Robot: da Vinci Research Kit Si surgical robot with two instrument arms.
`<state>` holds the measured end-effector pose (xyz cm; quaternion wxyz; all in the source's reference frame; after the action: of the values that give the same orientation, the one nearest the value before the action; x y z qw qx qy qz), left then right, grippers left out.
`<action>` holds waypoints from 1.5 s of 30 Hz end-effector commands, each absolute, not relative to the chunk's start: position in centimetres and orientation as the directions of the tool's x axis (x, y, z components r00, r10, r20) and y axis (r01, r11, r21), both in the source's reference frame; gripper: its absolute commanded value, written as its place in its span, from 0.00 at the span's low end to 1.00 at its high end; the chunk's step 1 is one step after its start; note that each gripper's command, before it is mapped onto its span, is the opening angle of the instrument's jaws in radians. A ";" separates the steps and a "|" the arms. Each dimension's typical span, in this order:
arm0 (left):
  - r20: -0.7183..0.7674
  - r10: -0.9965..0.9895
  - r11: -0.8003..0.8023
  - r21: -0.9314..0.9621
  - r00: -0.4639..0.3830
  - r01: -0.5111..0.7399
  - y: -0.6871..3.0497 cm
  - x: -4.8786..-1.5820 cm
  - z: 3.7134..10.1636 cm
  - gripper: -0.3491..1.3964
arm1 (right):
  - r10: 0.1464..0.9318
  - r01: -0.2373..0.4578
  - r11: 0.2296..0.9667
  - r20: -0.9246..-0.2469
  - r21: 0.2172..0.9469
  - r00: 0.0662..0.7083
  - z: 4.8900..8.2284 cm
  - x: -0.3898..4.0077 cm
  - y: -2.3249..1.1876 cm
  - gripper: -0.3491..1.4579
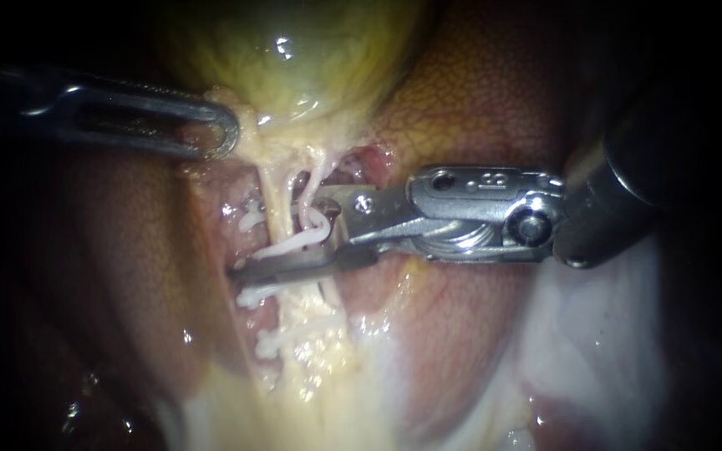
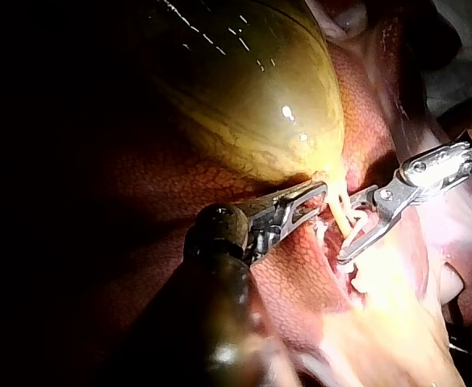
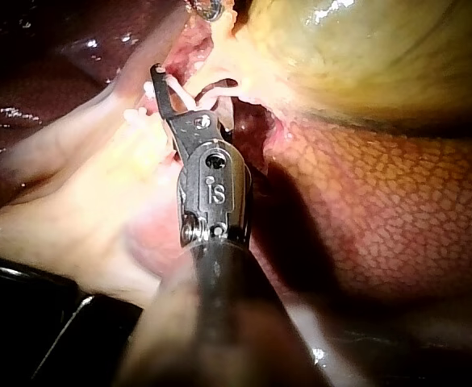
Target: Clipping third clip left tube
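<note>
The right instrument (image 1: 284, 238) has its jaws clamped on a white clip (image 1: 302, 240), which straddles the left tube (image 1: 274, 200) running between them. Other clips (image 1: 252, 296) sit on that tube just beside the jaws. Further off, the left instrument (image 1: 226, 138) pinches the gallbladder (image 1: 294, 58) at its neck, with liver (image 1: 478, 92) all around.

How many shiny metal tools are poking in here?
2. My left instrument comes in from the left, jaws shut on the gallbladder. My right instrument comes in from the right, jaws holding a white clip across a tube. None looks hidden.
</note>
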<state>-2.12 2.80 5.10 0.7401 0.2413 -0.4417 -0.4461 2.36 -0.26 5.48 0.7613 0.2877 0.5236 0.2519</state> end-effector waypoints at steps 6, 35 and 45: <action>0.438 -0.873 0.486 0.752 0.213 0.445 2.80 -2.11 5.10 0.00 | 0.684 -0.079 0.708 -0.653 0.702 0.326 5.48 2.29 -0.26 0.40; 0.437 -0.873 0.486 0.755 0.215 0.441 2.85 -2.04 5.09 0.00 | 0.653 0.105 0.715 -0.714 0.691 0.252 5.21 1.46 0.00 0.43; 0.437 -0.874 0.486 0.755 0.215 0.441 2.84 -2.04 5.08 0.00 | 0.640 0.141 0.719 -0.728 0.680 0.247 5.41 1.71 -0.13 0.43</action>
<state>-2.04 2.84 5.08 0.7401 0.2451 -0.4418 -0.4439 1.73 -0.15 5.44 0.7167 0.3312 0.5890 0.1724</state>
